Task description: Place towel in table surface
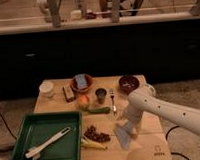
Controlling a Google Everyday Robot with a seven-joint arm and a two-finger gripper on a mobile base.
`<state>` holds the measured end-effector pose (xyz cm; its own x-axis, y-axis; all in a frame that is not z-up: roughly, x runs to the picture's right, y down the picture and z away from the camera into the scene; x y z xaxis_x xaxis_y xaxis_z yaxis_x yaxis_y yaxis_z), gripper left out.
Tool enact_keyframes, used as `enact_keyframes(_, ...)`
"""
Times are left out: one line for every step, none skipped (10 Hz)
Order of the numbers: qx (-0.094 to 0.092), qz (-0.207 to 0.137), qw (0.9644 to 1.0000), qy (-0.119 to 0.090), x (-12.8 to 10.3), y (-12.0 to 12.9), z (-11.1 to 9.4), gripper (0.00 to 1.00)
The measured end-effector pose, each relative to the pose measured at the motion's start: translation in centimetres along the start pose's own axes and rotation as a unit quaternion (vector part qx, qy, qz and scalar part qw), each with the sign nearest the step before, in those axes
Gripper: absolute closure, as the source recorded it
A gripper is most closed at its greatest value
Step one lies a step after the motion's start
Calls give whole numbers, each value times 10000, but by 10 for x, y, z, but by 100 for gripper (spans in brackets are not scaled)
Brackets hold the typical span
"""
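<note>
The towel (123, 136) is a small pale grey-blue cloth at the front middle of the light tan table surface (55, 104), its lower end resting on the wood. My gripper (129, 126) is at the end of the white arm (160, 109), which reaches in from the right and bends down. The gripper is right over the towel's upper right edge and appears to touch it. A small dark printed mark (158, 153) is at the table's front right corner.
A green tray (25, 133) with a white utensil (46, 144) sits front left. Behind are a white cup (46, 88), a blue block in an orange-brown bowl (81, 83), an orange (83, 100), a dark cup (100, 94), a fork (113, 101) and a dark bowl (128, 83). Dark grapes (96, 133) lie left of the towel.
</note>
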<state>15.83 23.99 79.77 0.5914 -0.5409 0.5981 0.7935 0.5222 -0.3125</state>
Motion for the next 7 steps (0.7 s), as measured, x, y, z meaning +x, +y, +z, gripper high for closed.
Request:
enact_keyframes(-9,-16,10000,-1,0,-1,-1,20)
enact_keyframes(-9,-28,10000,-2,1,-2,-2,20)
enact_keyframes(7,-26,10000,-4,2,-3,-3,20)
enact_keyframes(16,-20,10000,0,3,-2,-4,20)
enact_keyframes(19,-13,10000,10,3,-2,-4,20)
enact_keyframes(26,4,10000,26,5,-3,-5,20)
enact_keyframes(32,8,10000,30,5,-5,-6,20)
